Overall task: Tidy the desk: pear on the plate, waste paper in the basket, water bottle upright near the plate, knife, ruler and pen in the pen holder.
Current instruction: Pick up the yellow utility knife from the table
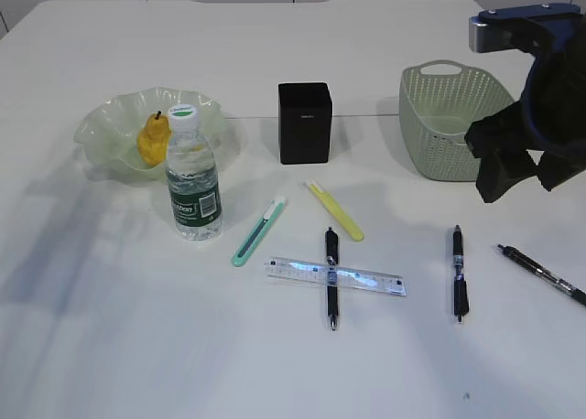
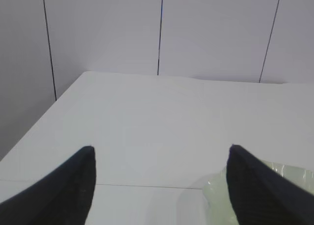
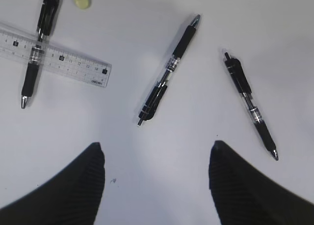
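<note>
**Spotter:** Three black pens lie flat on your worktop [image 1: 92, 346]: one [image 1: 331, 277] crossed under the clear ruler [image 1: 335, 276], a second [image 1: 458, 272] right of it, a third [image 1: 542, 274] near the right edge.

**Operator:** Where are the pear and bottle?

**Spotter:** Your pear [image 1: 153, 139] sits in the pale-green plate [image 1: 103, 134] at the left. The water bottle [image 1: 194, 176] stands upright just in front of the plate.

**Operator:** Holder, basket, knives?

**Spotter:** The black pen holder [image 1: 305, 122] stands mid-worktop, with the sage-green basket [image 1: 439, 126] to its right. A green knife [image 1: 258, 230] and a yellow knife [image 1: 334, 210] lie in front of the holder.

**Operator:** My fingers?

**Spotter:** Your right gripper [image 3: 157, 158] hangs above the two right-hand pens, fingers [image 3: 83, 178] spread apart and grasping nothing. Your left gripper [image 2: 162, 158] is also spread and empty, short of the plate.
</note>
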